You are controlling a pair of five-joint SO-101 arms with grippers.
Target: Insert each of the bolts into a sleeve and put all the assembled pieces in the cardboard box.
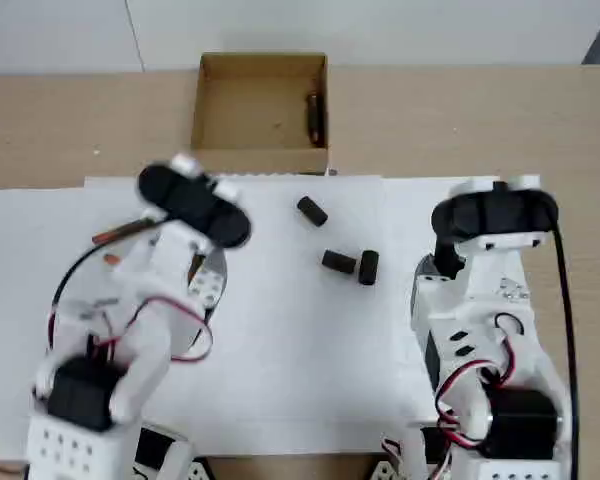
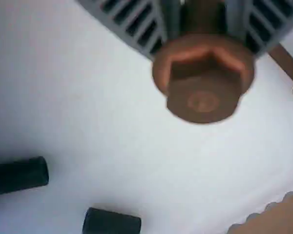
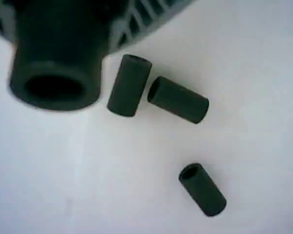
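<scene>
My left gripper (image 2: pixel 202 19) is shut on a brown bolt (image 2: pixel 202 80), whose hex head faces the wrist camera, held above the white paper. My right gripper (image 3: pixel 58 29) is shut on a black sleeve (image 3: pixel 56 73) with its open bore towards the camera. Three loose black sleeves lie on the paper between the arms (image 1: pixel 312 211) (image 1: pixel 338 262) (image 1: pixel 368 267). In the right wrist view they show as a close pair (image 3: pixel 129 85) (image 3: pixel 178 99) and a single one (image 3: pixel 202 189). The cardboard box (image 1: pixel 212 110) at the back holds one dark assembled piece (image 1: pixel 315 118) along its right wall.
Two more brown bolts (image 1: pixel 120 233) (image 1: pixel 112 260) lie on the paper left of the left arm (image 1: pixel 190 205). The right arm (image 1: pixel 490 215) stands at the paper's right side. The white paper (image 1: pixel 300 350) is bare towards the front.
</scene>
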